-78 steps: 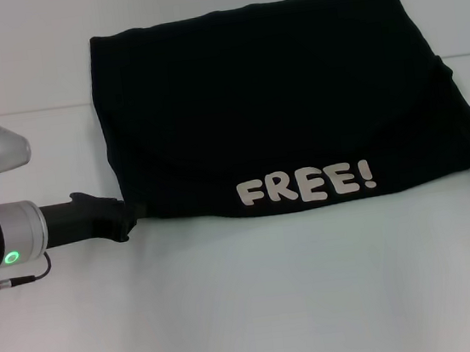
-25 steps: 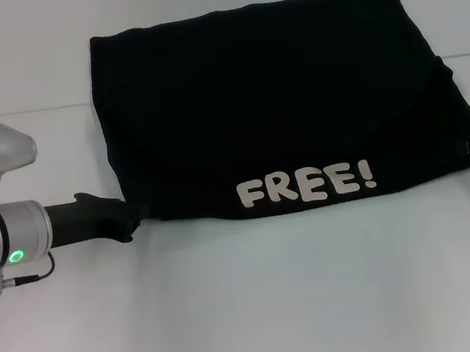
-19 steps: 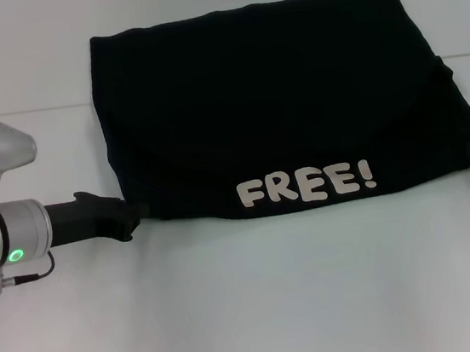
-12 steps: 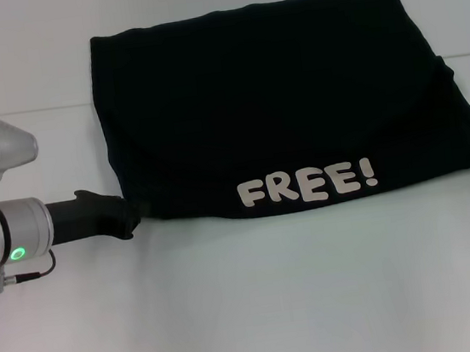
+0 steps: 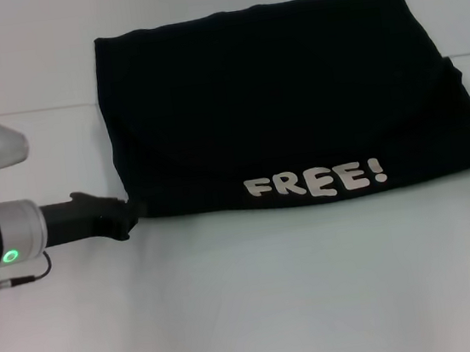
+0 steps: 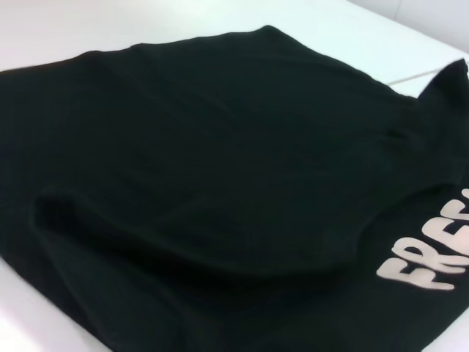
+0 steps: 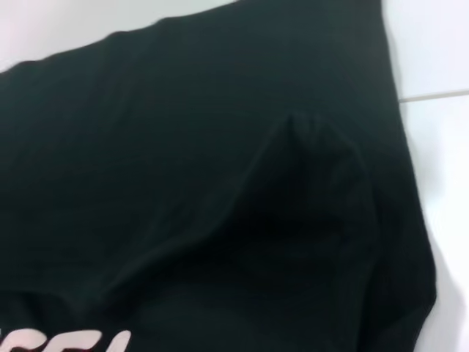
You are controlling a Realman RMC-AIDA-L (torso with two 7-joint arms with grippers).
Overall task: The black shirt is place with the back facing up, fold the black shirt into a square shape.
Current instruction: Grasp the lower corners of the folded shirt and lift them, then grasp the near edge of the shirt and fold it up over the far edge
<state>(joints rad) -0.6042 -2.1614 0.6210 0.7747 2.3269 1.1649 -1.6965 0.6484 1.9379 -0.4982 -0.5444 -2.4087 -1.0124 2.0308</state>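
The black shirt is laid flat on the white bench, already folded to a broad, roughly rectangular block. A pale "FREE!" print is seen along the edge nearest the robot, so the garment is not plain as seen here.

The left pincer is held low at the bench surface, its tip right against the shirt's near-left corner; the whole shirt lies beyond and to the right of it. It is shut, but whether on cloth can't be told: the tip merges w/ the dark fabric, and the left wrist view shows only shirt, no fingers. The right pincer is barely in view at the shirt's right edge; only fabric and bench are shown in the right wrist view.

Step in hand, as judged: a shift of the whole block is being set up, with a pincer shut at each side. Next move prob. calls for a firm grip on all layers at both sides, then a pull of the whole shirt toward the robot.
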